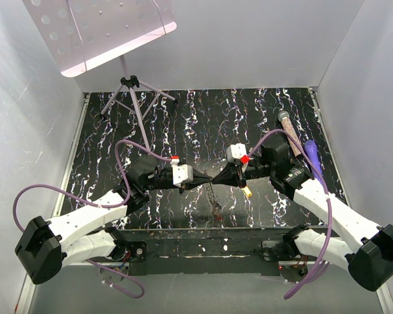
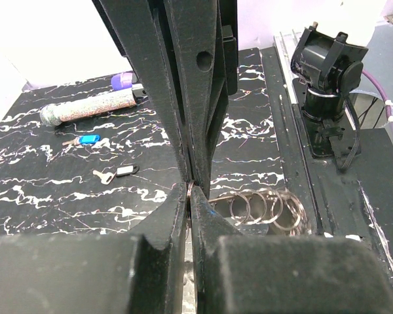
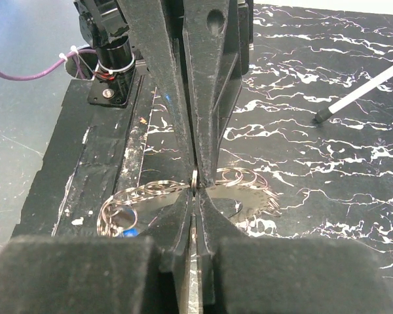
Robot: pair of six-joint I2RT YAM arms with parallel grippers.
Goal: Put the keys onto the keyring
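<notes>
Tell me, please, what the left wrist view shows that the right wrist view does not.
Only left wrist: the glittery microphone, marker, blue key and other keys on the table, plus the right arm's base. Only right wrist: a stand foot and the left arm's base. Both: the ring pinched by the left gripper and right gripper, above a chain of rings.

Black marbled table (image 1: pixel 203 118) (keys (image 2: pixel 88 139), marker (image 1: pixel 312 156), glittery microphone (image 1: pixel 289 134))

Glossy black, white-veined marble-look worktop (image 2: pixel 39 186); shiny, smooth metal silver wire rings (image 2: pixel 265 208); matt, grainy black plastic on the right pincer (image 3: pixel 195 196).
</notes>
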